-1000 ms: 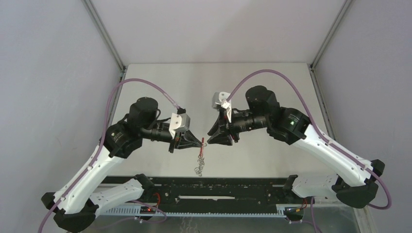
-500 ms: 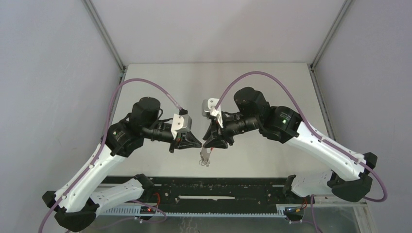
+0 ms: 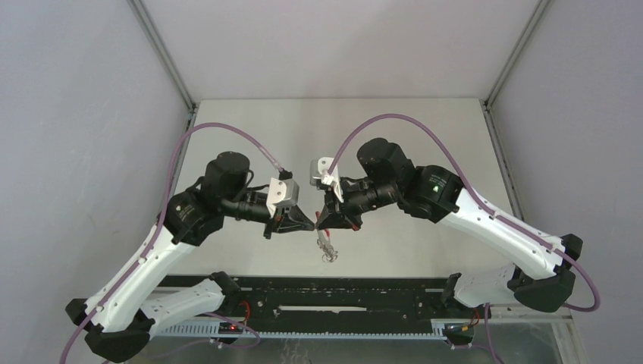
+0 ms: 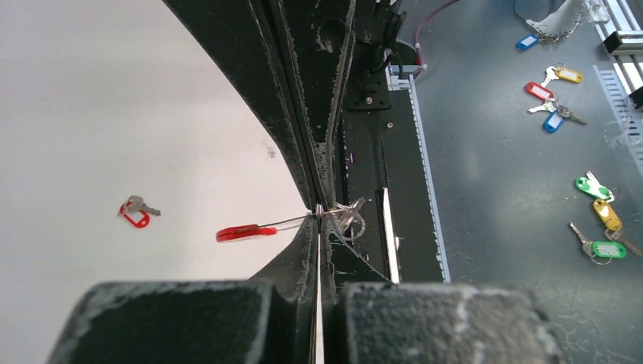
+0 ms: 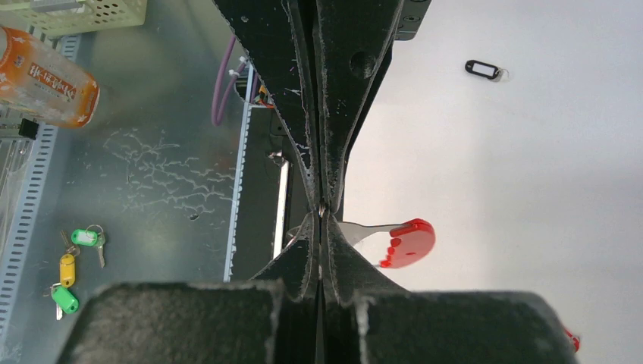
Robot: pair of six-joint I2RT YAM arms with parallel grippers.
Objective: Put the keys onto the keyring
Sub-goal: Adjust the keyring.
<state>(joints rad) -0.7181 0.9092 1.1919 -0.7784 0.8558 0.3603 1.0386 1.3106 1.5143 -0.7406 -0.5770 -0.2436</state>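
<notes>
My left gripper and right gripper meet tip to tip above the table's near middle. Both are shut. In the left wrist view the left gripper pinches the thin metal of the keyring. Its red strap sticks out to the left, edge-on. The keys bunch just right of the tips. In the right wrist view the right gripper pinches the same silvery metal, and the red strap sticks out to the right. In the top view the keys dangle on their chain below the tips.
A red-tagged key and a black key tag lie on the white table. Coloured key tags lie on the grey floor beyond the black rail. An orange bottle lies there too.
My right arm has moved left until its tips meet the left gripper's and has shut. The hanging chain and keys have drawn up shorter and shifted slightly right. The left arm has held still.
</notes>
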